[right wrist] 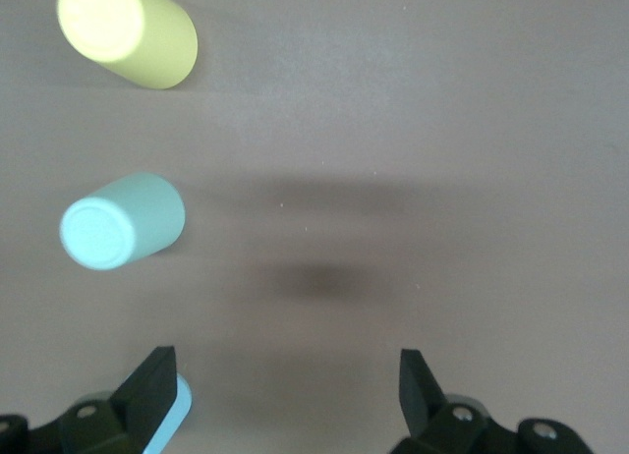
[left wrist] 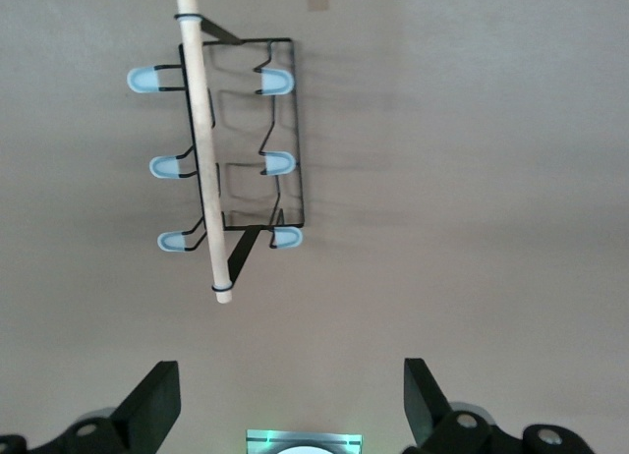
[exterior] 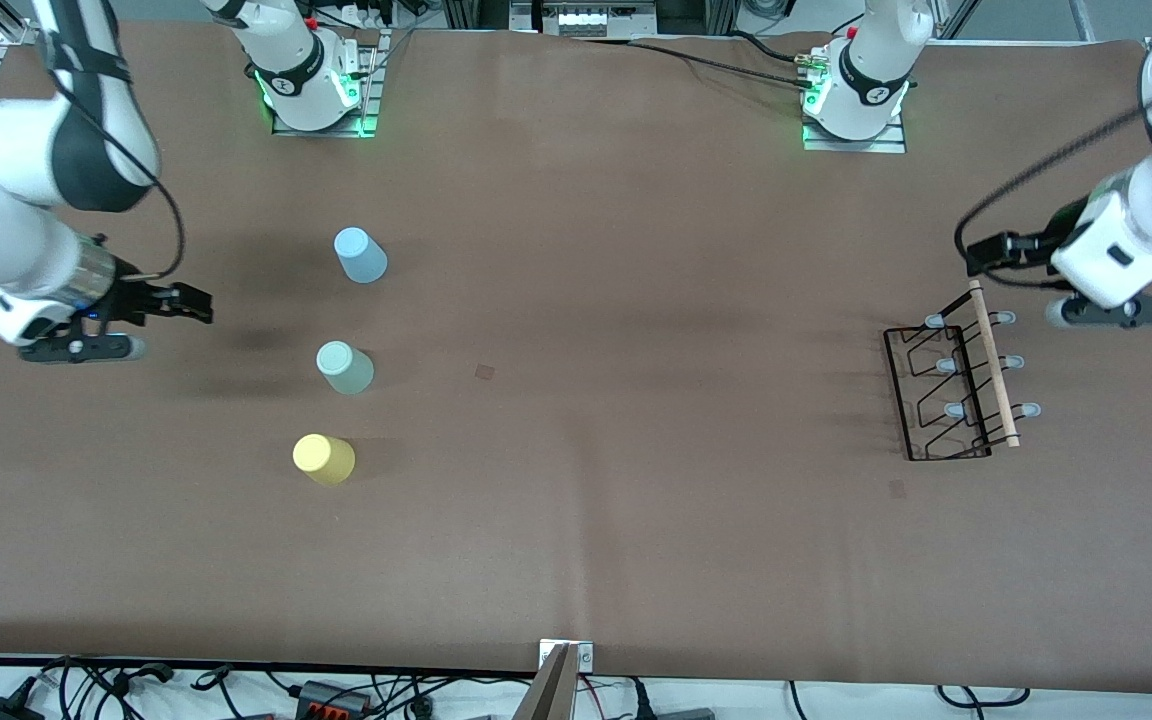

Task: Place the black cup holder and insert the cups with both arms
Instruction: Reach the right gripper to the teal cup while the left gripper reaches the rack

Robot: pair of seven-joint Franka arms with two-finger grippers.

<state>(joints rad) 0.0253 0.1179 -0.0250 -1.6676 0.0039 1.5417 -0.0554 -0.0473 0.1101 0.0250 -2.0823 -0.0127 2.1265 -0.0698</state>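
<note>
Front view: one black cup holder [exterior: 956, 385] stands near the surface's [exterior: 576, 560] left-arm edge, three cups (blue [exterior: 360, 254], mint [exterior: 344, 367], yellow [exterior: 323, 459]) toward the right-arm edge. Left wrist view: the left hand [left wrist: 290, 400], released, hovers beside the six-pronged holder; a skewed grasp could tip the light rack. Right wrist view: the right hand [right wrist: 285, 395], released and empty, hovers beside the cups; brushing could topple them.

blue cup [exterior: 360, 254], mint cup [exterior: 344, 367], yellow cup [exterior: 324, 459], black rack [exterior: 951, 384]

Light blue cup [right wrist: 169, 420] mostly behind end effector finger.
</note>
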